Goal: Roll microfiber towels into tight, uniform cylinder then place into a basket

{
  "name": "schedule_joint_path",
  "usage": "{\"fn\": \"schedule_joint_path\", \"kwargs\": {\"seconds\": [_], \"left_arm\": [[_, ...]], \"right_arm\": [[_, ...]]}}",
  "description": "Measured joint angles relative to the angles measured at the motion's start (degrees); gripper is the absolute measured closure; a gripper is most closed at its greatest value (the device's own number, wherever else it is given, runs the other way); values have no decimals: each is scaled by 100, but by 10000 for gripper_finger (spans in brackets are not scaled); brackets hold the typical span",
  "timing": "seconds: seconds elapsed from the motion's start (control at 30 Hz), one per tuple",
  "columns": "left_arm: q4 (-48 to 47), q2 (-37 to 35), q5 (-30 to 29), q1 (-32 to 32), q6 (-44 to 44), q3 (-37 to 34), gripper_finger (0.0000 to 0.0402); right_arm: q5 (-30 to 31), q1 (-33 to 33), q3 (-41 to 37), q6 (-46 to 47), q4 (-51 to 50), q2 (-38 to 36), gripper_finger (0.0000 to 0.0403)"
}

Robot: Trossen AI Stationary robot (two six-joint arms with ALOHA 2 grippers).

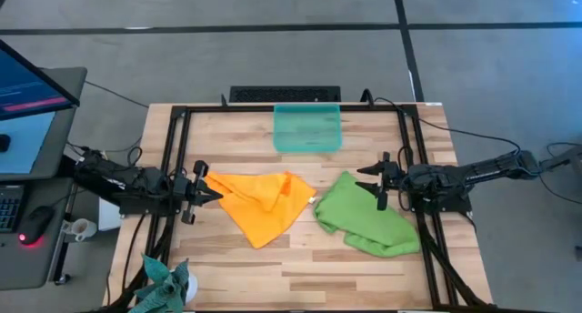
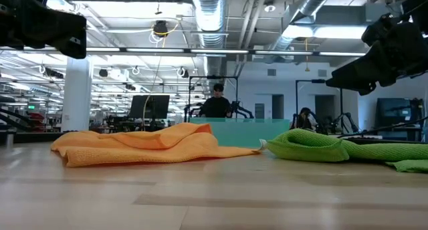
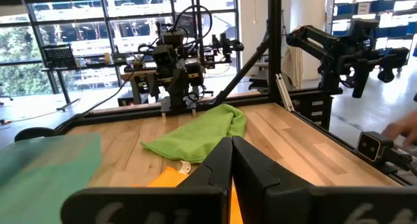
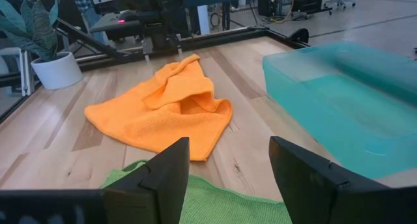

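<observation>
The orange towel [image 1: 264, 202] lies crumpled on the wooden table left of centre; it also shows in the low view [image 2: 147, 144] and the right wrist view [image 4: 166, 110]. The lime green towel [image 1: 366, 217] lies bunched to its right, and shows in the left wrist view [image 3: 199, 134]. The teal basket [image 1: 307, 128] stands at the far middle, nothing in it. My left gripper [image 3: 231, 160] is shut, raised above the table by the orange towel's left corner [image 1: 211, 193]. My right gripper [image 4: 228, 160] is open, raised over the green towel's right part [image 1: 380, 187].
A black frame [image 1: 173, 158] runs round the table. A potted plant [image 1: 165, 281] stands at the near left corner. A keyboard [image 1: 284, 95] lies behind the basket. A monitor and mouse sit off the table's left. A person [image 2: 217, 104] stands far behind.
</observation>
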Motion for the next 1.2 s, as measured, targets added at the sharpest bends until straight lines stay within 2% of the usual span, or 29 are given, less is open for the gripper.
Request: {"fn": "schedule_joint_path", "kwargs": {"seconds": [0.73,0.93,1.2], "left_arm": [[0,2,0,-1,-6,2,401],[0,2,0,-1,-399,2,401],[-1,0,13,0,-199,2,401]], "right_arm": [[0,0,1,0,0,0,171],[0,0,-1,0,0,0,171],[0,2,0,0,0,0,171]]}}
